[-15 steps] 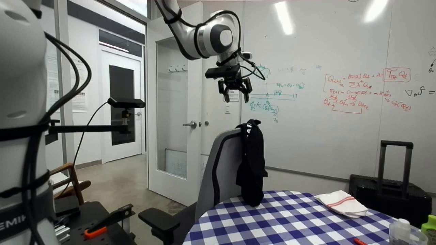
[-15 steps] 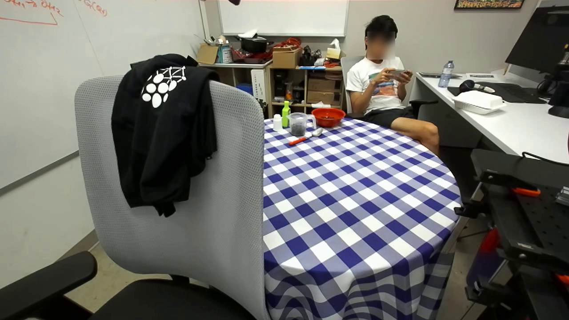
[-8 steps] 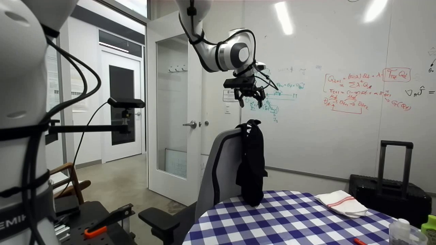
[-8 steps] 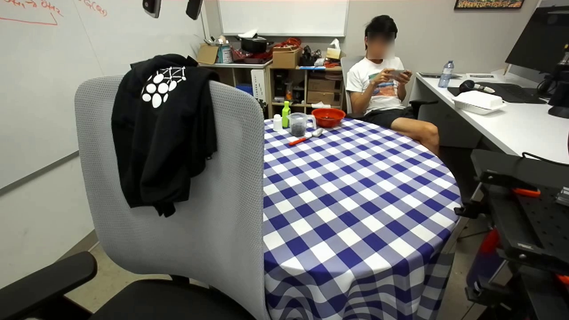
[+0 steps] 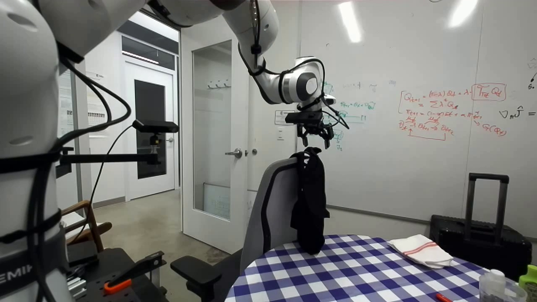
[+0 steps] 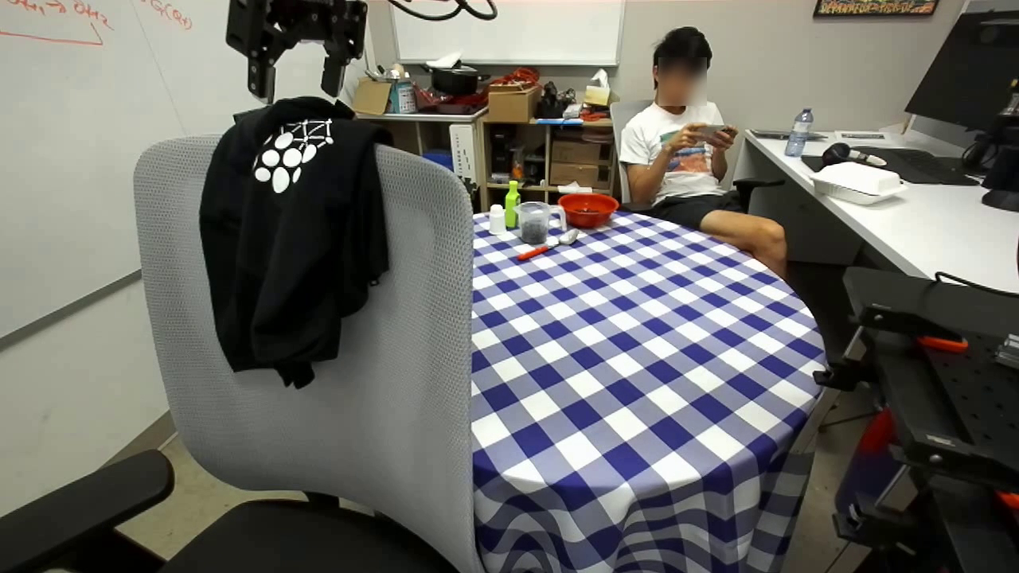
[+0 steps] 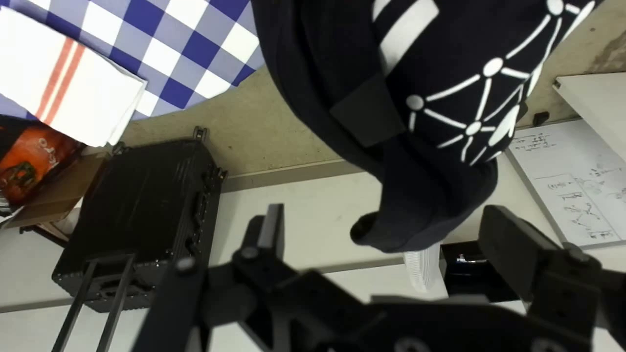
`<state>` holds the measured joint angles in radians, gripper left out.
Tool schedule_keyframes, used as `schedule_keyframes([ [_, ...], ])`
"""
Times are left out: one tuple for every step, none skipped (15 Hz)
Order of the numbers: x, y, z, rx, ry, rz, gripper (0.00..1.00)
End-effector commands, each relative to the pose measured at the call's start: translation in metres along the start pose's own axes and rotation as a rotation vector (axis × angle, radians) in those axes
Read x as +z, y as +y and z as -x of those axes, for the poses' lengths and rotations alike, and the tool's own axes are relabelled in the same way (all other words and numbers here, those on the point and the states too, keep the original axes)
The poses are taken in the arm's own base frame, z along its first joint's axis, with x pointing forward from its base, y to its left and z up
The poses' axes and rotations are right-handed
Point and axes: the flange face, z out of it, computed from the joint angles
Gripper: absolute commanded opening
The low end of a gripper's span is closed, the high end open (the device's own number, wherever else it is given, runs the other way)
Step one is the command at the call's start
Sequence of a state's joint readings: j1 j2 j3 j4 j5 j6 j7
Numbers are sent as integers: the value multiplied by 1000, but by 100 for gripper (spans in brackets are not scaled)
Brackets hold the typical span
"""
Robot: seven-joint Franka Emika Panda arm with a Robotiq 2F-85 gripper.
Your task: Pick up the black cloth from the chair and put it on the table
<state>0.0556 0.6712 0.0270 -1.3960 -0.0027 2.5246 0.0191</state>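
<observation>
The black cloth, a garment with white print, hangs limp over the top of the chair's backrest in both exterior views. It also shows in the wrist view. The grey chair stands beside the table with its blue-and-white checkered tablecloth. My gripper is open and points down just above the cloth's top. In the wrist view the top fold of the cloth lies between the spread fingers, with gaps on both sides; neither finger visibly touches it.
A folded white towel with red stripes lies on the table. A red bowl, green bottle, measuring cup and red-handled spoon stand farther along it. A black suitcase is behind. A person sits beyond.
My gripper has come down and, in an exterior view, to the right, from high above the chair to just over the cloth's top. The fingers remain open. The cloth and chair have not moved.
</observation>
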Motion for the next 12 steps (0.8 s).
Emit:
schedule_keyframes([
  [14, -5, -9, 22, -30, 12, 75],
  [16, -6, -8, 20, -37, 11, 74],
  [17, -7, -7, 21, -43, 10, 67],
  [15, -8, -6, 25, -44, 9, 60],
  [13, -7, -6, 29, -44, 8, 53],
  [9, -6, -5, 35, -39, 11, 43],
  [6, -6, -5, 42, -35, 12, 36],
  [2, -4, -4, 50, -30, 14, 27],
  [-3, -2, -4, 60, -22, 18, 21],
  [-10, 1, -3, 73, -16, 20, 14],
  [-15, 4, -2, 84, -10, 23, 6],
  [-24, 9, 1, 96, -3, 29, 1],
])
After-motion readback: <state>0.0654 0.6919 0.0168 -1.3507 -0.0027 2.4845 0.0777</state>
